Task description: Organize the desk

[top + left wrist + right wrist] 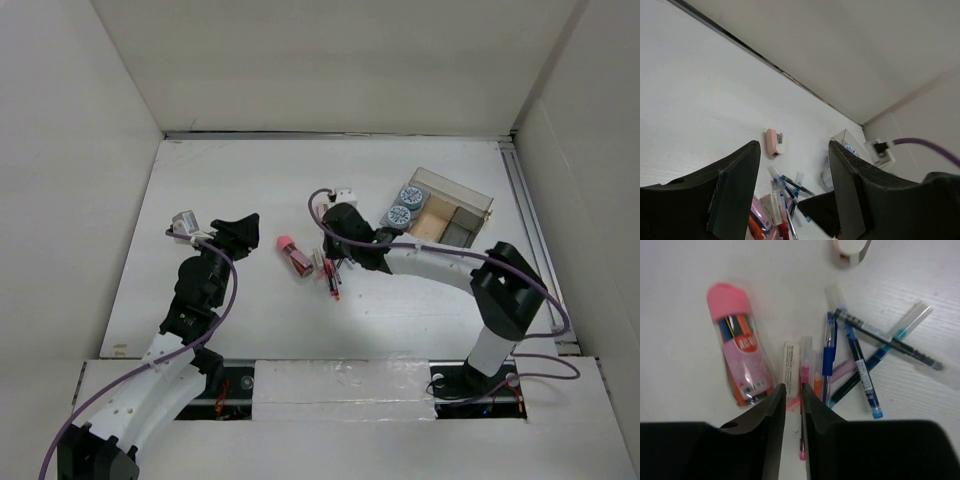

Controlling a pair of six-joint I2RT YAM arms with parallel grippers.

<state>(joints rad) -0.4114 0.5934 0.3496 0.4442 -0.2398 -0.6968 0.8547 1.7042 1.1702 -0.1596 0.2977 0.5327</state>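
Note:
On the white desk (pixel 230 300) lies a heap of pens (pixel 860 365) next to a clear pouch of markers with a pink cap (pixel 740 350) (pixel 293 255). My right gripper (pixel 793 389) (pixel 333 264) is above the heap. Its jaws are drawn close together with nothing between them; a pink pen (pixel 802 440) on the desk below shows through the narrow gap. A white eraser stick (pixel 790 362) lies just beyond the tips. My left gripper (pixel 794 145) (pixel 240 228) hovers open to the left of the pile with nothing between its fingers.
A clear compartment tray (pixel 480 197) stands at the back right with two blue tape rolls (pixel 410 195) in it. A small pink and white item (pixel 774 142) (pixel 850 250) lies beyond the pens. White walls enclose the desk, and a metal rail (pixel 525 220) runs along the right edge.

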